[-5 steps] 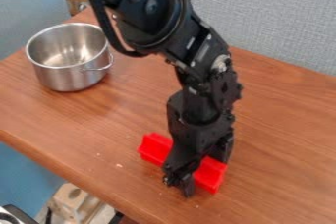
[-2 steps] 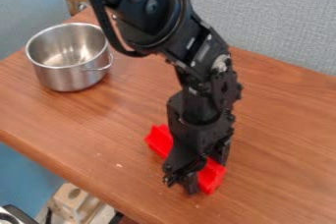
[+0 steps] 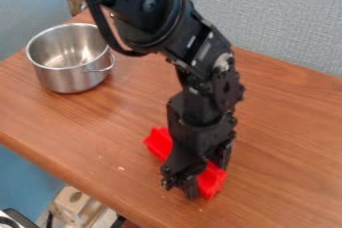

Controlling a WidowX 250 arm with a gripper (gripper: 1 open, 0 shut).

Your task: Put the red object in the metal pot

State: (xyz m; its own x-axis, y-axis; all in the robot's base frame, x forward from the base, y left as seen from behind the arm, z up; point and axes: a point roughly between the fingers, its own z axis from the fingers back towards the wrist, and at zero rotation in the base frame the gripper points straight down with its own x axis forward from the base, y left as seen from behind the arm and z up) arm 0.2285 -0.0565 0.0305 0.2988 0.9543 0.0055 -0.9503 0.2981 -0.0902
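the pincer (image 3: 190, 180) points straight down at the near part of the table (image 3: 287, 122), its jaws pressed in on the middle of the red object (image 3: 162, 144), which lies flat on the wood with one end showing to the left of the fingers and the other end below and to the right. the block sits skewed to the table's edge, so the hold falls across its narrow width. the black arm (image 3: 160, 17) rises behind and bends back toward the upper left. the metal pot (image 3: 70, 57) stands upright and empty, well apart at the far left corner, mouth open upward.

risks, as judged from this view: a hold off the block's midpoint may let the long piece swing or slip on the lift; whether the pads sit squarely on both sides cannot be told. the block looks about as long as the pot is wide, so a level release may leave it bridging the rim or knock the light pot aside.
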